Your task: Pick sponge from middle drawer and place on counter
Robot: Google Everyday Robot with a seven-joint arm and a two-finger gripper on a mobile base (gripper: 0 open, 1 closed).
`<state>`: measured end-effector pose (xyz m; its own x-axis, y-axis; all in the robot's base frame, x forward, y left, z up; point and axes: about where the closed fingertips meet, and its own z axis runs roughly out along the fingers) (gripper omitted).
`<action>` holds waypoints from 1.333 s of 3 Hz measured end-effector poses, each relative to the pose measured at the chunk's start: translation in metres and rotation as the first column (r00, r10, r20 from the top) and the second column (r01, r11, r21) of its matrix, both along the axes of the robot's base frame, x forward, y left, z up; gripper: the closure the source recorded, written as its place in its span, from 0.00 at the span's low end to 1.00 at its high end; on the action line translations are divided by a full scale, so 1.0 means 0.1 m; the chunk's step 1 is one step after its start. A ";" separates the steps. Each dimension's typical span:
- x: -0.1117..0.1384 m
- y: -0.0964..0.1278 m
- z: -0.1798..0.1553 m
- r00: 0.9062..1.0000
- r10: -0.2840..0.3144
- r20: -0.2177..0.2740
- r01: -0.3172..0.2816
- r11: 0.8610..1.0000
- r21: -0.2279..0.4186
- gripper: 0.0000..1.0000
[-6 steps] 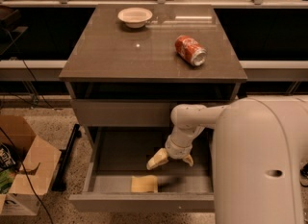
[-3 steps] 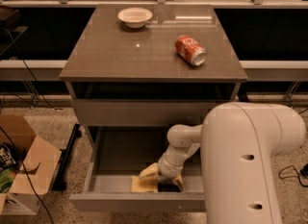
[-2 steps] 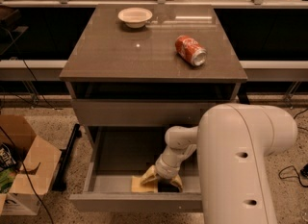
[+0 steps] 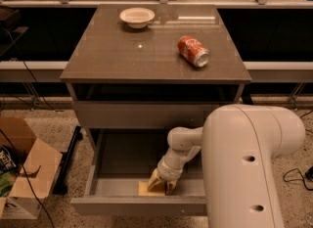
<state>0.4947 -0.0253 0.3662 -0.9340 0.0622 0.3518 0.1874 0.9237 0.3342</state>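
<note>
The middle drawer (image 4: 117, 161) is pulled open below the counter (image 4: 122, 51). The pale yellow sponge (image 4: 145, 189) lies flat on the drawer floor near the front wall. My gripper (image 4: 163, 184) reaches down into the drawer and sits on the sponge's right end, its cream fingers (image 4: 155, 179) closing around it. The sponge rests on the floor, with its left part sticking out from under the gripper. My white arm (image 4: 244, 168) fills the lower right and hides the drawer's right side.
A white bowl (image 4: 137, 16) stands at the counter's back left. A red soda can (image 4: 193, 51) lies on its side at the right. An open cardboard box (image 4: 22, 173) sits on the floor to the left. A closed drawer front (image 4: 142, 114) overhangs the open drawer.
My gripper came down from above the drawer floor onto the sponge and moved toward the drawer front. Over the last second it has stayed on the sponge, barely shifting.
</note>
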 end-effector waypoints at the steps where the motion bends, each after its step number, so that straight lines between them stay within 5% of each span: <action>1: 0.13 0.09 0.30 0.997 -0.002 0.075 -0.001 0.999 0.043 0.93; 2: 0.32 0.05 0.81 0.980 -0.015 0.199 -0.009 0.993 0.115 1.00; 3: 0.40 -0.23 1.47 0.938 -0.031 0.345 -0.031 0.984 0.174 1.00; 4: 0.31 -0.54 1.87 0.903 -0.017 0.429 -0.080 0.975 0.206 1.00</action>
<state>0.5258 -0.0796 0.5528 -0.9969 -0.0012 -0.0785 -0.0455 0.8242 0.5645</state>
